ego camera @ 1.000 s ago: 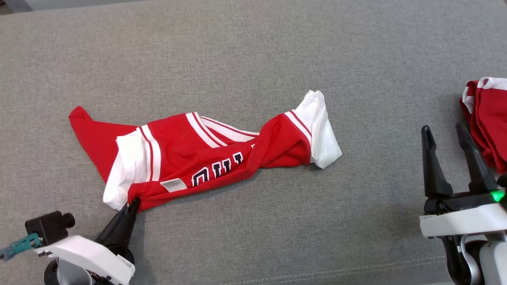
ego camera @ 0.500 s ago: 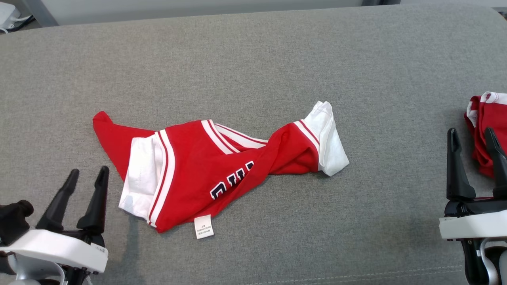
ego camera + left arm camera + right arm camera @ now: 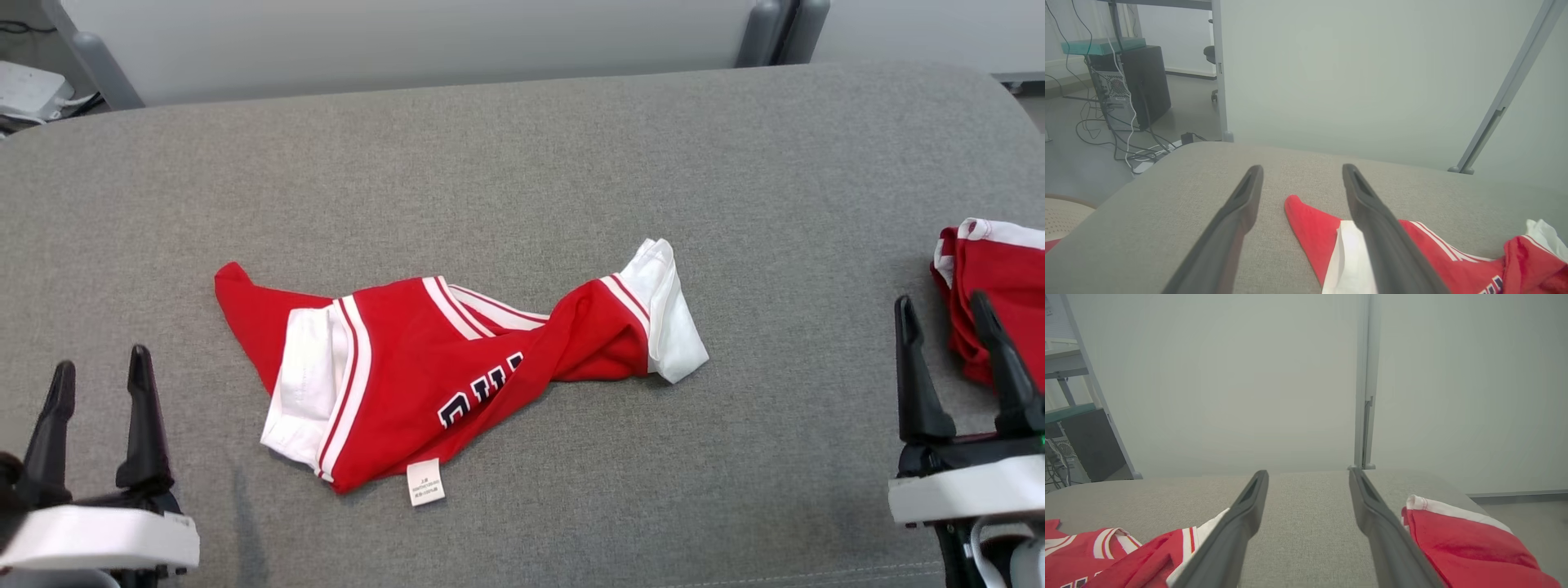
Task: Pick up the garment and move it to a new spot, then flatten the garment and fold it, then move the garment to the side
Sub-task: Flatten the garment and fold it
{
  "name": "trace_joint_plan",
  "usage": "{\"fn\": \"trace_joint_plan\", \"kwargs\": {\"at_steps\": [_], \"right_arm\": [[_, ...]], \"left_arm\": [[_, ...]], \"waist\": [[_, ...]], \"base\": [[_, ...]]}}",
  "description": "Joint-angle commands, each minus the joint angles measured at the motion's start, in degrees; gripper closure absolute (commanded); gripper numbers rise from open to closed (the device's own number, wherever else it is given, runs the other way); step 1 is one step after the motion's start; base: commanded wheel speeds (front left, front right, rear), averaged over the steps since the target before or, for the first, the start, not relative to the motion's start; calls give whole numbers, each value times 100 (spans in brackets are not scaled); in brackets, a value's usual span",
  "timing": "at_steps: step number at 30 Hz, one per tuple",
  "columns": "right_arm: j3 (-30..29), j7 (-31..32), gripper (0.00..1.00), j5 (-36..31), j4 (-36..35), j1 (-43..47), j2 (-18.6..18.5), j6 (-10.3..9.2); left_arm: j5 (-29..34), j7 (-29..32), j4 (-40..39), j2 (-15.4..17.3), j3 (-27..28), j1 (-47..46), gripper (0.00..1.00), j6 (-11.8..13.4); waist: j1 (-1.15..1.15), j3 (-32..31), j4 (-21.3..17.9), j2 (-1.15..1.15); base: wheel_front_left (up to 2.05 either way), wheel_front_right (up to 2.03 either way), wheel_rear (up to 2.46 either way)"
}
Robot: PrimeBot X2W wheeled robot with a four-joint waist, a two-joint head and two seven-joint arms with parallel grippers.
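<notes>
A red garment (image 3: 457, 363) with white trim and dark letters lies twisted and crumpled mid-table, a white label at its near edge. It also shows low in the left wrist view as the garment (image 3: 1314, 230), and at the lower left of the right wrist view as the garment (image 3: 1126, 555). My left gripper (image 3: 100, 367) stands open at the lower left, well clear of the cloth, nothing between its fingers. My right gripper (image 3: 939, 306) is open at the lower right, empty, beside another red cloth.
A second red and white garment (image 3: 992, 294) lies bunched at the table's right edge, just beyond my right gripper; it shows as the bunched cloth (image 3: 1457, 543) in the right wrist view. The grey fabric table (image 3: 522, 163) ends at a pale wall. Cables and a computer case (image 3: 1126, 85) stand far left.
My left gripper let go of the garment's near corner, opened and drew back to the lower left. The freed corner settled flat with its label out. The head camera tilted up.
</notes>
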Motion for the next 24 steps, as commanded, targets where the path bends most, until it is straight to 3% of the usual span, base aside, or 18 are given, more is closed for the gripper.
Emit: {"fn": "trace_joint_plan", "kwargs": {"at_steps": [1, 11, 24], "right_arm": [[139, 22, 0, -35, -90, 70, -47, 19], [187, 63, 0, -51, -67, 662, 110, 19], [178, 163, 0, -106, -292, 832, 212, 19]], "left_arm": [[53, -104, -150, 99, 251, -51, 0, 45], [79, -355, -21, -87, 159, 440, 0, 91], [124, -334, -140, 19, 188, 492, 0, 144]], "waist": [[0, -92, -2, 0], [0, -463, 57, 0], [0, -491, 67, 0]], "base": [[0, 0, 0], [0, 0, 0], [0, 0, 0]]}}
